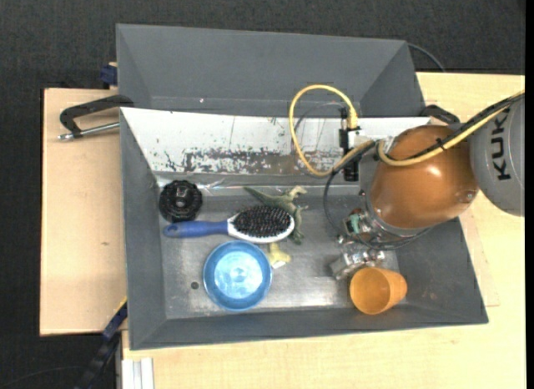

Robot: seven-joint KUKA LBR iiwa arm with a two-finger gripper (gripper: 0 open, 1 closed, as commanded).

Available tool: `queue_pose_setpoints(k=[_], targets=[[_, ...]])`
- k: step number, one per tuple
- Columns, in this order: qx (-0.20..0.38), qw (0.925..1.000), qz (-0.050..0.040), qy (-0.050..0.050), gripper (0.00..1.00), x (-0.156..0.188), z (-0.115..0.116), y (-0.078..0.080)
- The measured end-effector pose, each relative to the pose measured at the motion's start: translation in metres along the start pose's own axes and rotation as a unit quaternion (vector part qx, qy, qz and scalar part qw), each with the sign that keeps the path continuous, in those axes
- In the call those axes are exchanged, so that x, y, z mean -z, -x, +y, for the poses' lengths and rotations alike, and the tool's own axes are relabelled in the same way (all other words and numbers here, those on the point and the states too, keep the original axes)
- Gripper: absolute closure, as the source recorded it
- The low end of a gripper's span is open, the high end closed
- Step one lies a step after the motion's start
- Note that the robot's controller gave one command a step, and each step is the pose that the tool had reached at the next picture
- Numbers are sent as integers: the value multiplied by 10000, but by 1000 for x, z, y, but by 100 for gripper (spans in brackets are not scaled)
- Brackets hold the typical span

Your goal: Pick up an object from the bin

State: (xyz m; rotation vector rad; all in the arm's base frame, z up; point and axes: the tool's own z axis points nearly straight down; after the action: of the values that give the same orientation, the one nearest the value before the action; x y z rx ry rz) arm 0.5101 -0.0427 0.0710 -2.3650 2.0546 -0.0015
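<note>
My gripper [357,257] is low over the right part of the bin floor, partly hidden under the arm's orange cover. An orange plastic cup [378,290] lies on its side just in front of it, close to or touching the metal tip. Left of the gripper, across a stretch of bare floor, lies a hairbrush [250,225] with a blue handle and a white oval head of black bristles. A small green toy animal [279,198] lies behind the brush head.
A round blue bowl [238,275] sits at the front left, with a small yellowish piece [279,255] beside its rim. A black round knob-like thing [180,200] lies at the far left. Steep bin walls rise on all sides.
</note>
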Motion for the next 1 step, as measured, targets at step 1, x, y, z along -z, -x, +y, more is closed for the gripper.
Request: queue_pose_setpoints(k=[1], targets=[[-436,9990,38,-11,100,40,18,-79]])
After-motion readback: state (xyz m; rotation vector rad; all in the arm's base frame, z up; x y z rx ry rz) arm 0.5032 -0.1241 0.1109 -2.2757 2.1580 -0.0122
